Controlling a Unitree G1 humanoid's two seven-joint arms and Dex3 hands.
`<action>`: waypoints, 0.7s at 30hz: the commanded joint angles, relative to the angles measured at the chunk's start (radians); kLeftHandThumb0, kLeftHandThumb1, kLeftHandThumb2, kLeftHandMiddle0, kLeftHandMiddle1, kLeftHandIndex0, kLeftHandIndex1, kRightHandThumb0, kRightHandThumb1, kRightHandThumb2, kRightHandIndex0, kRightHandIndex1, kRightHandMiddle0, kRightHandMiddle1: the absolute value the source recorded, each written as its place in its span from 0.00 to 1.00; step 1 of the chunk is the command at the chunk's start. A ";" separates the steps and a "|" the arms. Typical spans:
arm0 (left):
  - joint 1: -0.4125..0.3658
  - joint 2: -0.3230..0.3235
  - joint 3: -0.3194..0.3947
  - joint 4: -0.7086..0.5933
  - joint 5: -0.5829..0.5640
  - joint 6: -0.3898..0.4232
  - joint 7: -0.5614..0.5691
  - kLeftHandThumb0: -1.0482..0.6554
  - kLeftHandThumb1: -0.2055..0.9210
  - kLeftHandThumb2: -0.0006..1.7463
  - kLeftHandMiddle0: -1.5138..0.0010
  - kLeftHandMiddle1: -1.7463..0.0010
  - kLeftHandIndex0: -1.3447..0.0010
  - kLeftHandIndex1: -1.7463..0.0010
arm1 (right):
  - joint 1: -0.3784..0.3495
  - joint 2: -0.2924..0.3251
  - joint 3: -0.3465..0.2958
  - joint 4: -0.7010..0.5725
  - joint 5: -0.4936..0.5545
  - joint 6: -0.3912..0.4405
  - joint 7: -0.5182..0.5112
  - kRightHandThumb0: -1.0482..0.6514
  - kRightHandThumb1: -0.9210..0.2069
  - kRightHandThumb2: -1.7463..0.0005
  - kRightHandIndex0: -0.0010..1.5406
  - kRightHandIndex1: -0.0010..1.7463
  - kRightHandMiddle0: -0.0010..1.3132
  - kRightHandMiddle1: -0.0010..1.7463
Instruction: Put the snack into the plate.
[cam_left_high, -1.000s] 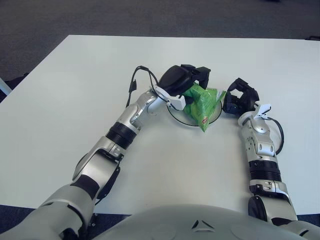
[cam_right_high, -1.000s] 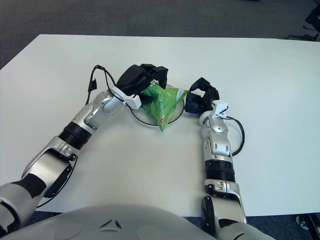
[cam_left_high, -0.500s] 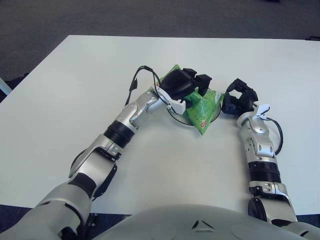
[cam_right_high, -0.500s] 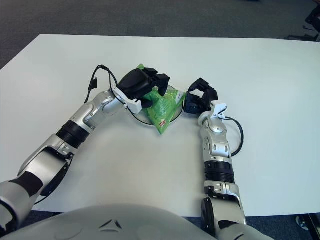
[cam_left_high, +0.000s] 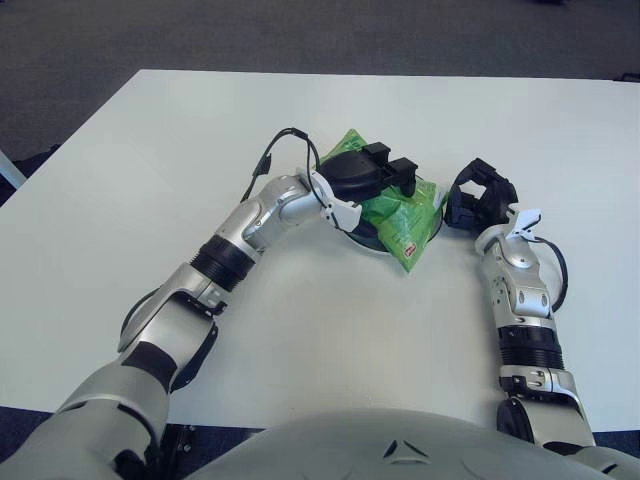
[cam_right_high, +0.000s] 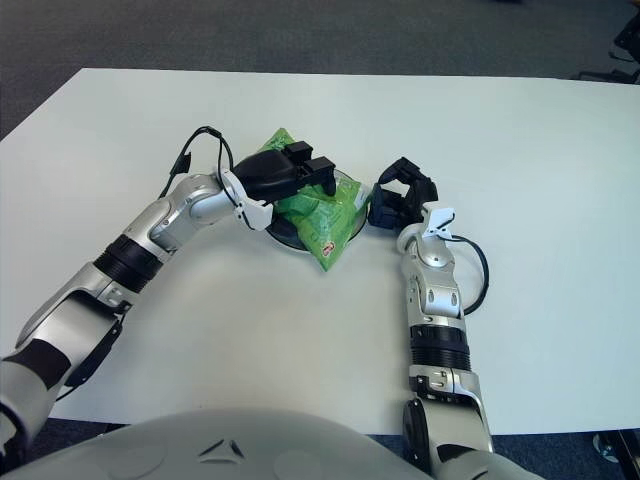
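We find the left hand (cam_left_high: 365, 173) reaching in over the plate (cam_left_high: 360, 236), its fingers extended flat on top of the snack (cam_left_high: 398, 213) and not visibly clamped around it. The right hand (cam_left_high: 478, 197) sits just beside the plate's right edge, fingers curled, empty. The snack is a crumpled green bag lying across the plate, one corner overhanging the near rim. Its printing is unreadable.

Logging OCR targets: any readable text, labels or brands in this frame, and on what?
None readable.
Green snack bag on the plate, under the left hand: a small red-and-white mark near its lower corner, too small to read.
Right hand: no markings visible.
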 joint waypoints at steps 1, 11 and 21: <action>0.018 0.012 -0.019 -0.029 -0.035 0.016 -0.091 0.08 0.88 0.32 1.00 0.60 1.00 0.57 | 0.076 0.024 0.010 0.034 -0.011 0.049 -0.014 0.30 0.67 0.14 0.79 1.00 0.56 1.00; 0.045 0.024 0.014 -0.094 -0.188 0.056 -0.221 0.05 0.98 0.24 1.00 0.94 1.00 0.89 | 0.083 0.018 0.013 0.029 -0.011 0.045 0.006 0.30 0.65 0.15 0.79 1.00 0.55 1.00; 0.057 0.020 0.039 -0.137 -0.271 0.111 -0.283 0.04 0.92 0.21 1.00 1.00 1.00 1.00 | 0.086 0.013 0.021 0.027 -0.030 0.036 0.004 0.30 0.65 0.15 0.82 1.00 0.55 1.00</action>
